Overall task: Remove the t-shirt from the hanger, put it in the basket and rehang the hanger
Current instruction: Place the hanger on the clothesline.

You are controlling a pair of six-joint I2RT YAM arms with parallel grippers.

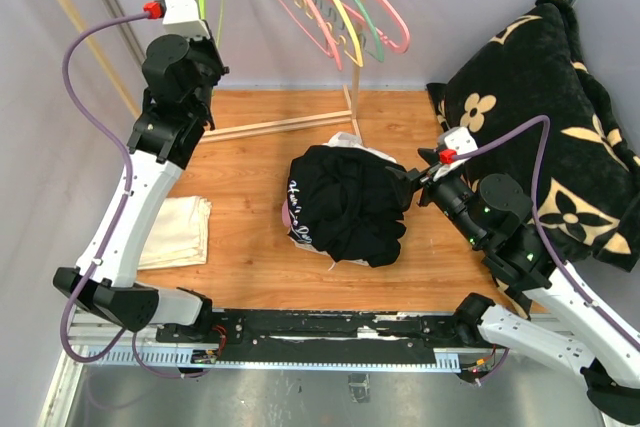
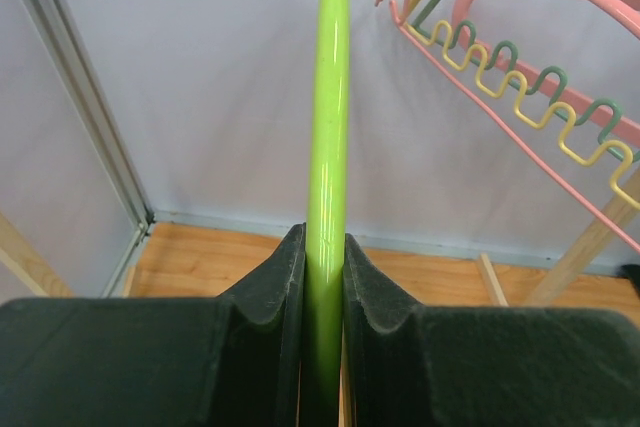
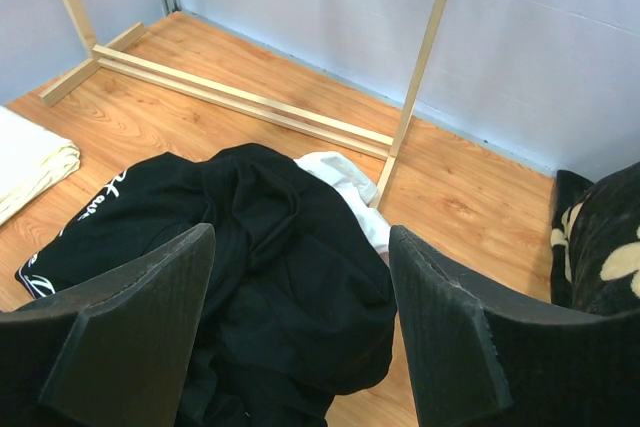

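— Wooden tabletop [image 1: 250,247], pale walls around it. Where is the t-shirt [image 1: 345,205]?

— Black, crumpled in a heap in the middle of the table, with white lettering along its left edge. It is on no hanger. Something white [image 1: 352,143] pokes out from under its far side.

— And the hands?

— At the heap's right edge sits the right gripper [image 1: 408,185], jaws wide apart with nothing between them (its wrist view looks straight over the cloth). Up high at the far left, the left gripper [image 2: 323,247] is clamped on the green hanger [image 2: 326,127], whose bar runs upright between the pads.

— Room around the heap?

— Bare wood on the near side and to the left, as far as a folded cream cloth [image 1: 176,231] lying by the left arm, well apart from the shirt. Behind runs the bottom rail of the wooden rack [image 1: 280,127], and its post comes down just beside the heap's far edge. On the right, a black flower-patterned blanket [image 1: 545,117] crowds the table's edge near the right arm. Overhead, a bunch of pink, yellow and green hangers [image 1: 330,2] sits by the post, apart from the held one.
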